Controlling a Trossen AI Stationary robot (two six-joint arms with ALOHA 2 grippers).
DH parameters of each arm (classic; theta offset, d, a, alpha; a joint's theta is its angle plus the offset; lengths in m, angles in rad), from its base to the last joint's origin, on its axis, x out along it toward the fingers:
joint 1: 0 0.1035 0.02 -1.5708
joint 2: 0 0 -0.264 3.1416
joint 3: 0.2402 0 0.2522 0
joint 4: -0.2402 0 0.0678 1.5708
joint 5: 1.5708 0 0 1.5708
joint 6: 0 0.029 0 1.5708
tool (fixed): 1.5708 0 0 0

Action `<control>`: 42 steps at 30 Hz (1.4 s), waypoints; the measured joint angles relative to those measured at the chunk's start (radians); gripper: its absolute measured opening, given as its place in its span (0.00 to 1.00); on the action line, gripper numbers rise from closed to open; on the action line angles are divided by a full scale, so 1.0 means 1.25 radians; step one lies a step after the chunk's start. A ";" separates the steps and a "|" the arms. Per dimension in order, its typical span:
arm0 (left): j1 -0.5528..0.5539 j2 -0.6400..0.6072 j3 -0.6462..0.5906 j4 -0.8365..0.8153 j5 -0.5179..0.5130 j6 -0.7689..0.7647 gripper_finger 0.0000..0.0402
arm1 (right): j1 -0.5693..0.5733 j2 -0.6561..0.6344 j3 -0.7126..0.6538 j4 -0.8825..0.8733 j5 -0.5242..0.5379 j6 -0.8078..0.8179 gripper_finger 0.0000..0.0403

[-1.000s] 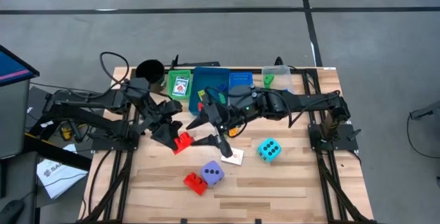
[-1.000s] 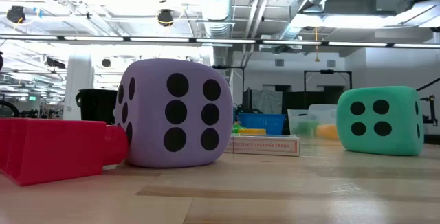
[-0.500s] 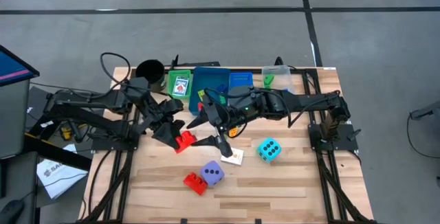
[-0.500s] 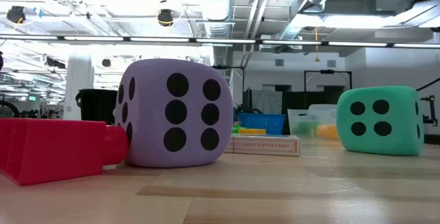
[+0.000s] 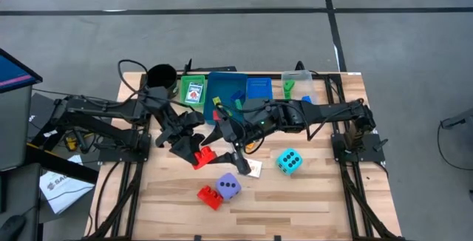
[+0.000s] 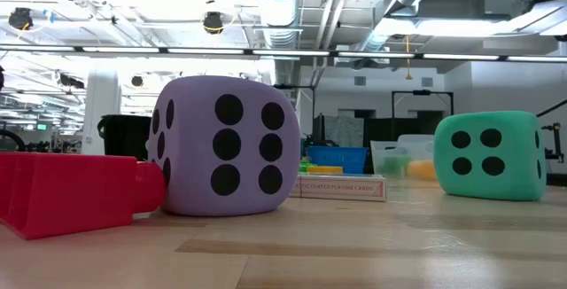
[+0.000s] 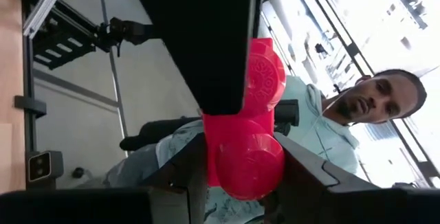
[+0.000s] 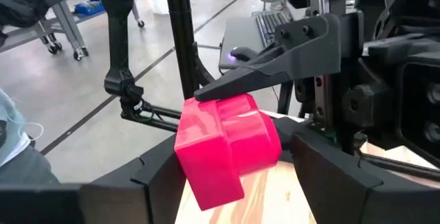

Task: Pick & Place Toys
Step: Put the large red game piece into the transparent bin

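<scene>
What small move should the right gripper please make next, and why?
Probably close the right gripper on the red plastic building brick: its open fingers already flank that brick, which the left gripper is clamped on, so this looks like a handover.

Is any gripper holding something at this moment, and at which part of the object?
The left gripper holds a red brick, pinched on its two flat sides. The right gripper is open around that same brick, not yet gripping.
</scene>
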 joint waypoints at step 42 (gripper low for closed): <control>0.062 0.005 0.000 -0.035 0.094 0.002 0.67 | 0.007 -0.002 0.000 -0.100 0.005 0.058 0.01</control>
